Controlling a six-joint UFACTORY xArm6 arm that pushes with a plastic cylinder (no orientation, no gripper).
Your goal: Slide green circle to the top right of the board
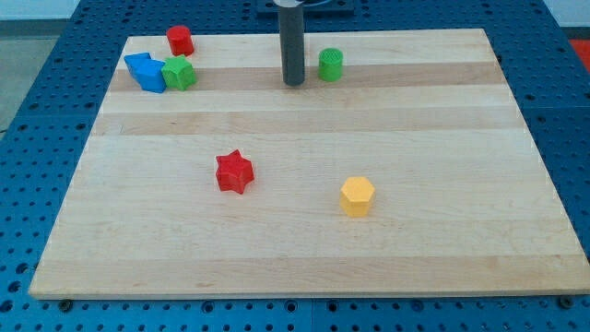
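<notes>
The green circle (331, 64) stands near the view's top, a little right of the board's middle. My tip (293, 83) rests on the board just to the left of it, with a small gap between them. The dark rod rises straight up out of the view's top edge.
A red block (179, 41), a blue block (145, 72) and a green star-like block (179, 73) cluster at the top left. A red star (233, 171) lies left of centre. A yellow hexagon (357, 196) lies below centre. The wooden board (461, 138) sits on a blue perforated table.
</notes>
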